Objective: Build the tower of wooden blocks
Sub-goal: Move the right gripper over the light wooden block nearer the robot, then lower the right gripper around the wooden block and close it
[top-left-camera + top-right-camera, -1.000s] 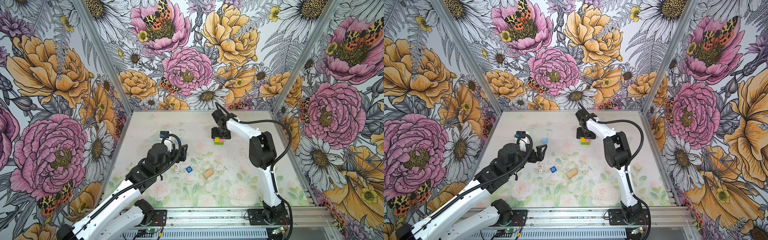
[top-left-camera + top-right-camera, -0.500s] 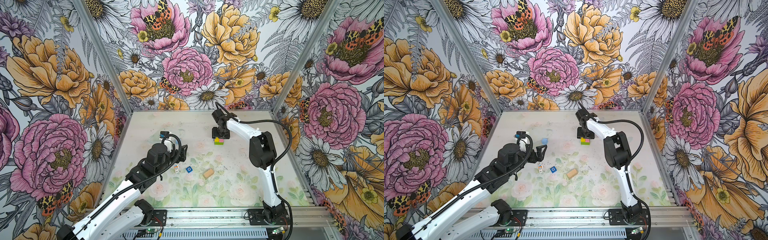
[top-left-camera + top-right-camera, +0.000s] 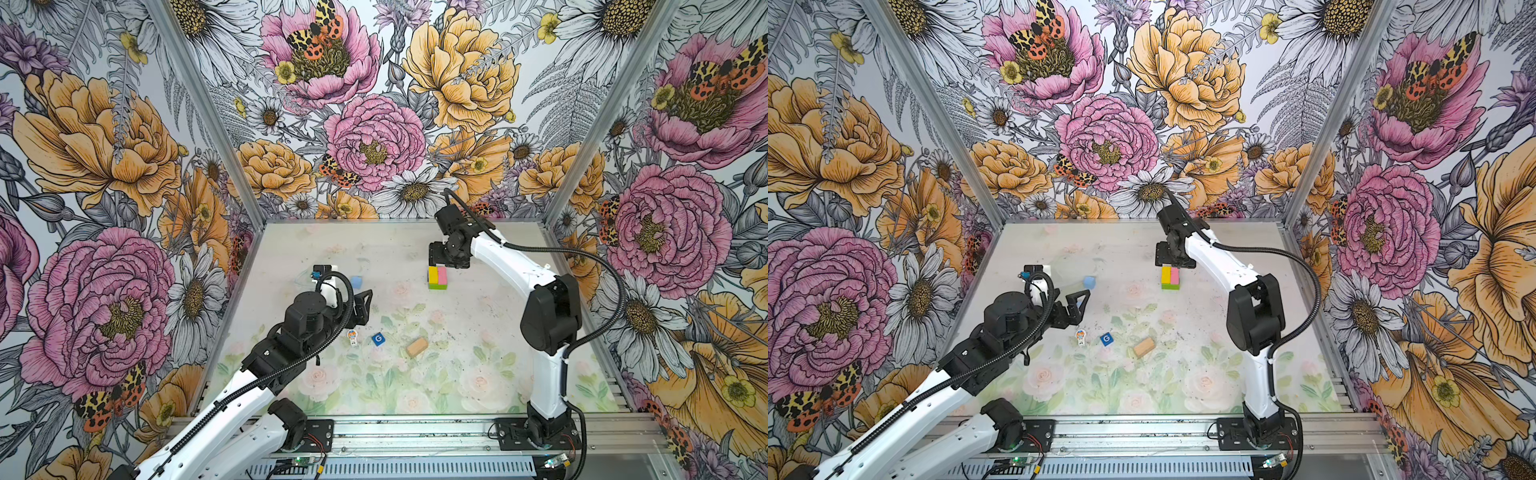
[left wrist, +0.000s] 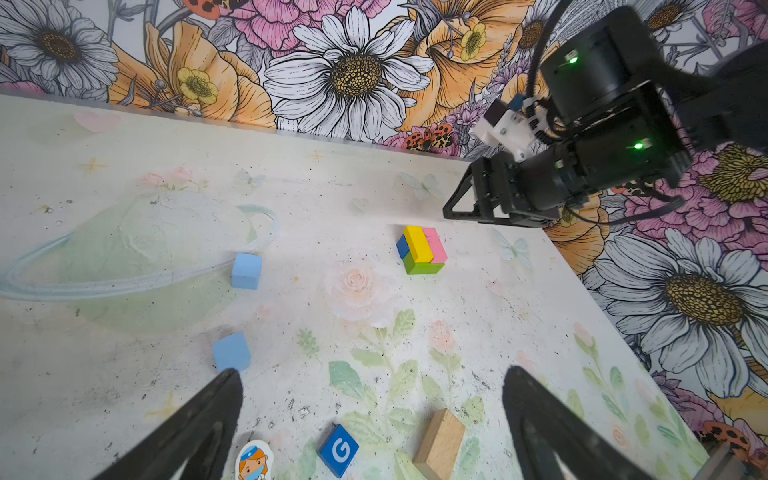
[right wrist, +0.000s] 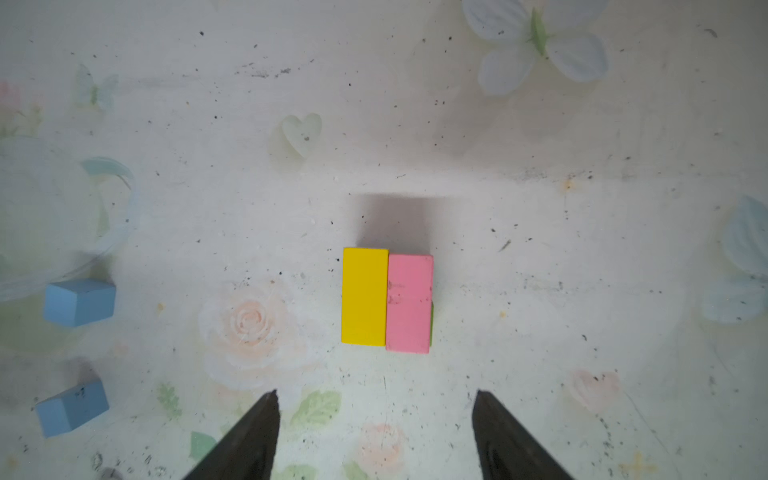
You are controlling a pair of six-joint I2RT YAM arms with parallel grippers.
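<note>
Two layers high, the wood block tower (image 5: 386, 299) stands just beneath the right gripper (image 5: 375, 394), clear of it. Its jaws are parted and empty.

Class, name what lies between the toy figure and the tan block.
The blue G block, touching neither toy figure nor tan block; both top views show it.

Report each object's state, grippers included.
Yellow oblong wooden brick: atop green, touching pink.
Pink oblong wooden brick: atop green.
Green wooden brick: bottom layer.
Two light blue wooden cubes: loose, apart.
Plain tan wooden brick: loose.
Dark blue G tile: loose.
White toy figure: lying flat.
Left gripper: open, empty.
Right gripper: open, empty.
</note>
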